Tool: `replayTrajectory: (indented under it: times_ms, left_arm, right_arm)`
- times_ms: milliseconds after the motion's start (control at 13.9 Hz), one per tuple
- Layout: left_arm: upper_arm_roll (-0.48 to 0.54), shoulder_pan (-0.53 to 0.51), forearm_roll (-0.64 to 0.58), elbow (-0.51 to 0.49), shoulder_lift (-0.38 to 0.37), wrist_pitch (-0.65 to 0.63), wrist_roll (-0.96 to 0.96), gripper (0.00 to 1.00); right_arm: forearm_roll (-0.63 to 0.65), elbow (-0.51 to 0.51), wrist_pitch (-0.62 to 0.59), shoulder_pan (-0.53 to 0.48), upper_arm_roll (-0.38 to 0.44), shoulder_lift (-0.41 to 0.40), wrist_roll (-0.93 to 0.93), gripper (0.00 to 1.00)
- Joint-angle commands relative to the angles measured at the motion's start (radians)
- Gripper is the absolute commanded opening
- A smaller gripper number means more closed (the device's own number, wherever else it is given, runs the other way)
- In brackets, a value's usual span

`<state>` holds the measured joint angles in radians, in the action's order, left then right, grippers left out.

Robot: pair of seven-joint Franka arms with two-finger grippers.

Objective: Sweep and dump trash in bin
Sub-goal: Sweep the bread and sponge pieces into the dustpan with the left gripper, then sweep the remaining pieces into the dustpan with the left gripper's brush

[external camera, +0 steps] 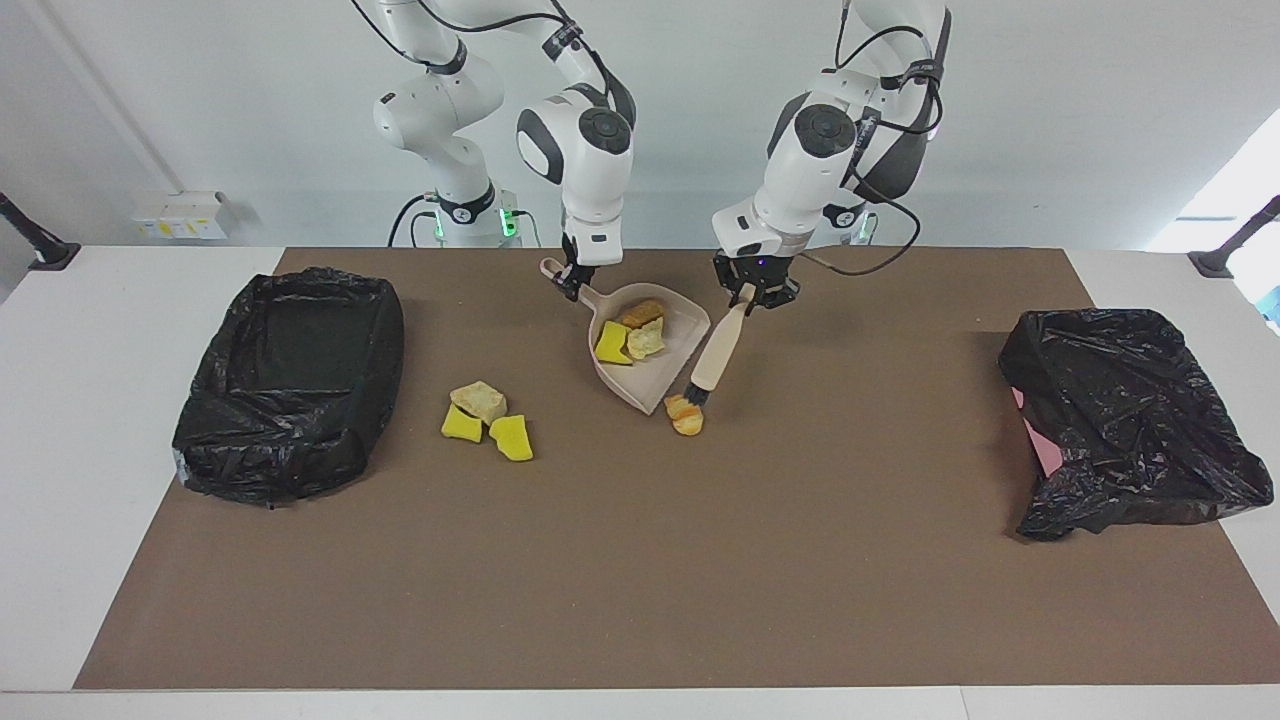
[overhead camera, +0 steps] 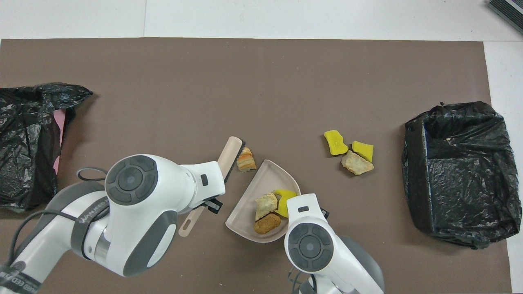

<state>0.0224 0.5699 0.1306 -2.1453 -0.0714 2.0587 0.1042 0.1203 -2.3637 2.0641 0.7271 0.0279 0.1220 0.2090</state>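
My right gripper [external camera: 570, 281] is shut on the handle of the beige dustpan [external camera: 668, 372] [overhead camera: 261, 179]. The pan holds three pieces of trash: a yellow sponge [external camera: 611, 343] [overhead camera: 284, 195], a tan chunk [external camera: 646, 340] [overhead camera: 265, 205] and a brown chunk [external camera: 641, 313] [overhead camera: 267, 223]. My left gripper [external camera: 756, 295] is shut on the handle of the brush [external camera: 718, 350] [overhead camera: 231, 152]. Its bristles hang above the mat near an orange-brown chunk [external camera: 686, 414] [overhead camera: 246, 159] lying on the mat just outside the pan's lip. Three more scraps [external camera: 487, 420] [overhead camera: 350, 152] lie between the pan and the black-lined bin [external camera: 290, 375] [overhead camera: 457, 171].
A brown mat [external camera: 640, 560] covers most of the table. The bin stands at the right arm's end. A crumpled black bag [external camera: 1130, 420] [overhead camera: 24, 143] over something pink lies at the left arm's end.
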Motion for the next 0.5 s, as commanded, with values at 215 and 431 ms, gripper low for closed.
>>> replayTrajectory:
  times_ms: [215,431]
  left_arm:
    - [-0.006,-0.114,-0.114,0.243,0.26,-0.017,0.173,0.0]
    - [-0.007,-0.11,-0.112,0.227,0.292,0.023,0.222,0.0]
  right_arm:
    - [0.044,-0.009,0.004,0.002,-0.006,0.016,-0.043,0.0]
    - [0.044,-0.009,0.004,0.0,-0.006,0.016,-0.043,0.0]
